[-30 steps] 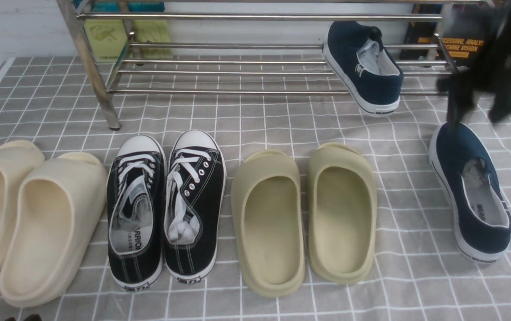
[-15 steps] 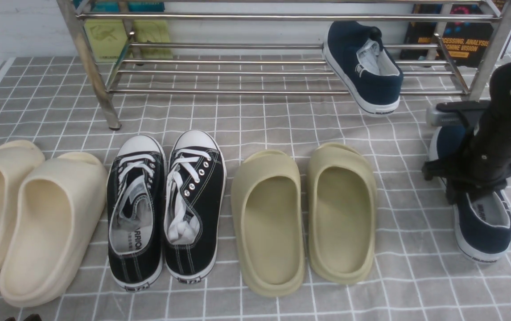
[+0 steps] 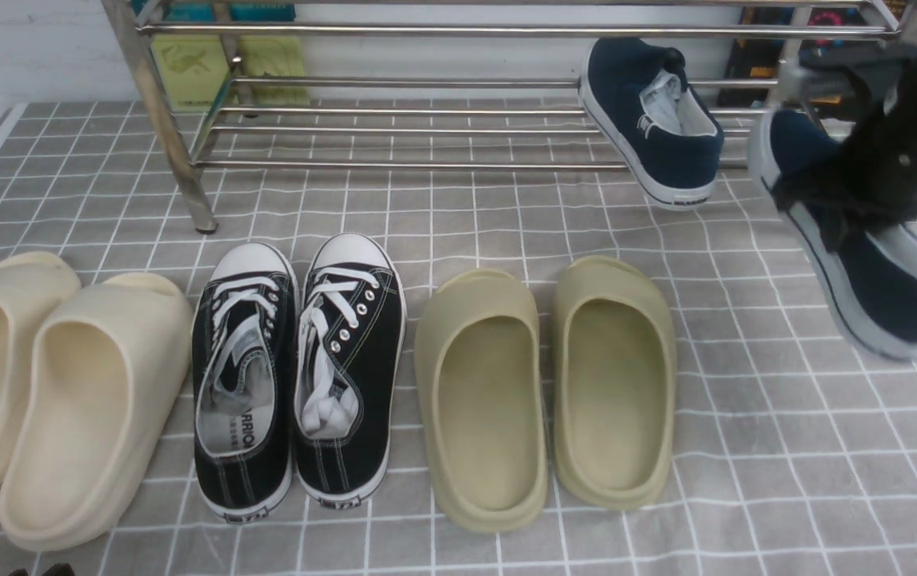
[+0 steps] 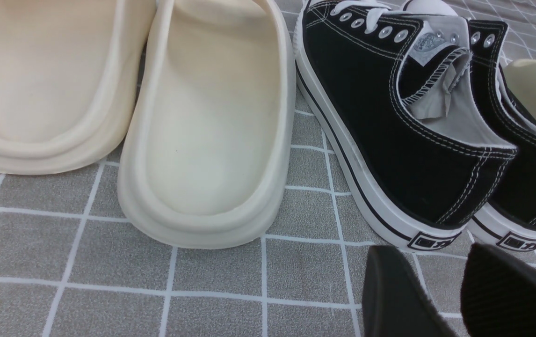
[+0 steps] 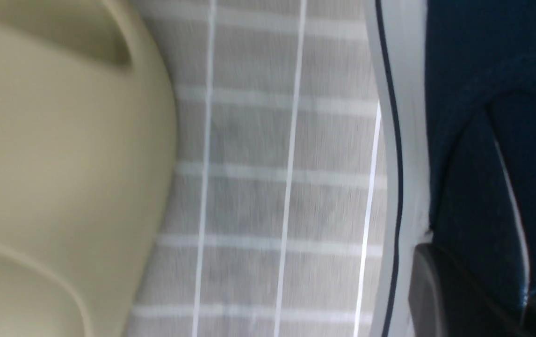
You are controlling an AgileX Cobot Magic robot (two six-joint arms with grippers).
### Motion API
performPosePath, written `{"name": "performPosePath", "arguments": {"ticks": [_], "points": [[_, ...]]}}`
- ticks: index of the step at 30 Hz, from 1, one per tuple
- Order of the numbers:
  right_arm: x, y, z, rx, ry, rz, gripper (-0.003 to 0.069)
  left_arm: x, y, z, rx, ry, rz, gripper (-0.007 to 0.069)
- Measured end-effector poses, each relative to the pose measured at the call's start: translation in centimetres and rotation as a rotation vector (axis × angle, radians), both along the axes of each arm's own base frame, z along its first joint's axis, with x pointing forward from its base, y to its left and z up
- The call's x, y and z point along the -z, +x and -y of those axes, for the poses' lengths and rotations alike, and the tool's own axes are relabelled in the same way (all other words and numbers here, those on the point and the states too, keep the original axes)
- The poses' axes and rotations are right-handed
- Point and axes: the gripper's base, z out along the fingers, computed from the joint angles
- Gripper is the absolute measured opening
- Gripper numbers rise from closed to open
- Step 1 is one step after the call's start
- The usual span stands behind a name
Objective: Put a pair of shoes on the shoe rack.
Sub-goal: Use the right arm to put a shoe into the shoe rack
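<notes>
One navy slip-on shoe point(image 3: 654, 120) rests tilted on the lower bars of the steel shoe rack point(image 3: 426, 32), its heel hanging over the front bar. The other navy shoe point(image 3: 874, 280) hangs in the air at the far right, toe raised toward the rack. My right gripper point(image 3: 834, 212) is shut on its side wall. In the right wrist view the same shoe point(image 5: 464, 117) fills the frame edge, and the right gripper point(image 5: 483, 281) pinches its collar. My left gripper point(image 4: 429, 252) stands open and empty, low over the cloth in front of the black sneakers.
On the grey grid cloth lie cream slides point(image 3: 66, 384), black lace-up sneakers point(image 3: 298, 368) and olive slides point(image 3: 546, 384) in a row. Books point(image 3: 218, 64) stand behind the rack. The rack's left leg point(image 3: 162, 120) stands at the back left.
My right gripper came down over the navy shoe on the floor, shut on it and lifted it up toward the rack. The left arm has not moved.
</notes>
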Motion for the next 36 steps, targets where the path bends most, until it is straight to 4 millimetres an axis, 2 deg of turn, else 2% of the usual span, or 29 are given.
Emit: {"name": "performPosePath", "arguments": {"ticks": [2,4,5,6,9,10,11,12,13,17,20,26,36], "points": [[-0.4,1.8,-0.1,-0.014,-0.017,0.059,0.0025,0.0,0.0,0.0,0.0,-0.001,0.0,0.0239],[-0.2,2.6,-0.2,-0.021,-0.027,0.074,0.0025,0.0,0.0,0.0,0.0,-0.001,0.0,0.0239],[-0.4,3.9,-0.3,-0.031,-0.038,0.105,0.0025,0.0,0.0,0.0,0.0,0.0,0.0,0.0239],[-0.1,4.1,-0.3,-0.033,-0.04,0.102,0.0025,0.0,0.0,0.0,0.0,0.0,0.0,0.0239],[-0.1,7.0,-0.6,-0.07,-0.066,0.156,0.0025,0.0,0.0,0.0,0.0,0.0,0.0,0.0239],[-0.1,7.1,-0.6,-0.072,-0.069,0.159,0.0025,0.0,0.0,0.0,0.0,0.0,0.0,0.0239],[0.2,8.6,-0.7,-0.077,-0.085,0.182,0.0025,0.0,0.0,0.0,0.0,0.0,0.0,0.0239],[0.3,8.7,-0.7,-0.078,-0.089,0.185,0.0025,0.0,0.0,0.0,0.0,0.0,0.0,0.0239],[0.8,9.9,-0.8,-0.081,-0.106,0.202,0.0025,0.0,0.0,0.0,0.0,0.0,0.0,0.0239],[2.1,12.2,-1.0,-0.092,-0.123,0.231,0.0025,0.0,0.0,0.0,0.0,0.0,0.0,0.0239],[2.8,13.2,-1.2,-0.098,-0.121,0.226,0.0025,0.0,0.0,0.0,0.0,0.0,0.0,0.0239],[2.8,14.2,-1.4,-0.108,-0.126,0.271,0.0025,0.0,0.0,0.0,0.0,0.0,0.0,0.0239],[3.2,14.7,-1.8,-0.213,-0.112,0.31,0.0025,0.0,0.0,0.0,0.0,0.0,0.0,0.0239]]}}
